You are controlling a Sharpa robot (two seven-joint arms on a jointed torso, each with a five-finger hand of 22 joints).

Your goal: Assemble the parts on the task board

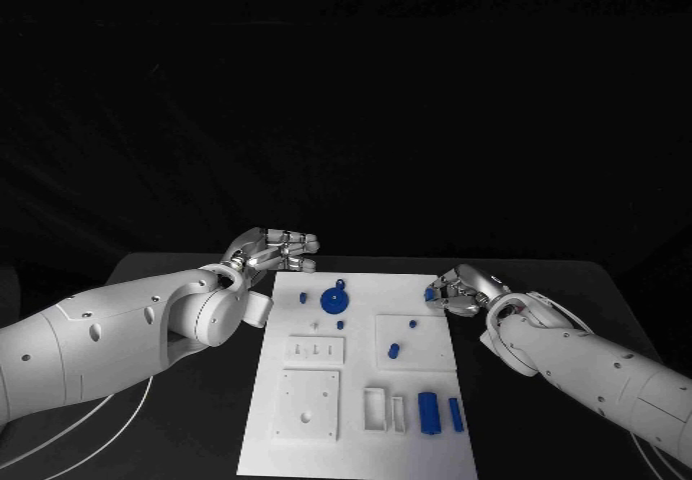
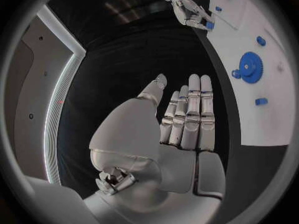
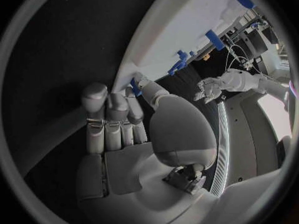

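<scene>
Matte black table (image 1: pixel 188 300) (flat white task board (image 1: pixel 361 440)).

blue part (image 1: pixel 433 293) mostly hidden inside right hand (image 1: pixel 464 292), its shape untellable

- Left hand (image 1: pixel 271 250) raised off the table, fingers (image 2: pixel 190 115) straight and side by side, nothing held.
- Right hand (image 1: pixel 464 290) lowered, fingertips (image 3: pixel 138 82) pinching a small blue part (image 1: pixel 434 292).
</scene>
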